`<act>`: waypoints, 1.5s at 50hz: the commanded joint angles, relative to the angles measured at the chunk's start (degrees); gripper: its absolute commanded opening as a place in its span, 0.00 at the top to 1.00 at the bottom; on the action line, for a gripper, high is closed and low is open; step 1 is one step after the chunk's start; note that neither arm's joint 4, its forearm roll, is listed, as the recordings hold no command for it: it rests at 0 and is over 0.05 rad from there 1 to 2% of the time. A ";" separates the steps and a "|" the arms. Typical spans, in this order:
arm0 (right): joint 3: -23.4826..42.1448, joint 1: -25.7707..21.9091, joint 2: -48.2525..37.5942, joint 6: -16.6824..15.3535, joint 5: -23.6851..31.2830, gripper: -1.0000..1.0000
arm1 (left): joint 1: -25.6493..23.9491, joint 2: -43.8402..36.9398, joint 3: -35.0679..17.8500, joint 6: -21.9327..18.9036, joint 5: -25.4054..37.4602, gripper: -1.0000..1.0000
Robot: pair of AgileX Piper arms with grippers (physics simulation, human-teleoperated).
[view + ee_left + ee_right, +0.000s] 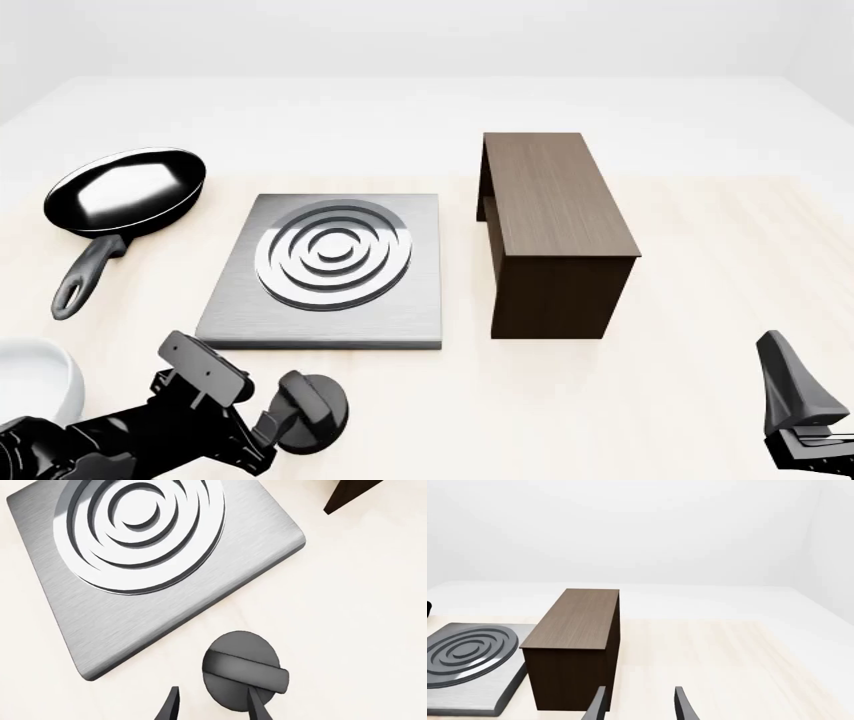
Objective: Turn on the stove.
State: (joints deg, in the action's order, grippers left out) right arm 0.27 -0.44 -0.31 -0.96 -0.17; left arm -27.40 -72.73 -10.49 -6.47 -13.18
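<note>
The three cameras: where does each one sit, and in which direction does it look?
Front view: fixed above and behind the arms, looking forward and down at the stove, frying pan and cabinet; both arms show at the lower corners.
Left wrist view: behind the left hand, looking down at the knob; fingertips show.
Right wrist view: behind the right hand, looking forward across the table; fingertips show.
All three views share the stove; the front and right wrist views also share the cabinet.
</note>
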 commanded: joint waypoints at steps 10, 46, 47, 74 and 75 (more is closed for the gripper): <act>0.00 -0.07 0.01 -0.05 -0.01 0.00 | 0.91 11.08 1.43 -0.69 8.70 0.00; 0.00 -0.10 0.01 -0.02 -0.02 0.00 | 11.44 31.39 -18.09 1.25 35.99 0.00; 0.00 -0.11 0.02 -0.01 -0.02 0.00 | 12.42 31.56 -18.69 0.97 36.04 0.00; 0.00 -0.11 0.02 0.10 -0.02 0.00 | 25.62 22.57 -29.40 0.67 31.21 0.00; 0.00 -0.12 0.02 0.09 -0.02 0.00 | 25.86 21.62 -29.56 0.85 30.86 0.00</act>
State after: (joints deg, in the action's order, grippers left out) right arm 0.26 -0.54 -0.30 -0.83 -0.19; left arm -5.40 -48.17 -37.23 -5.49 19.17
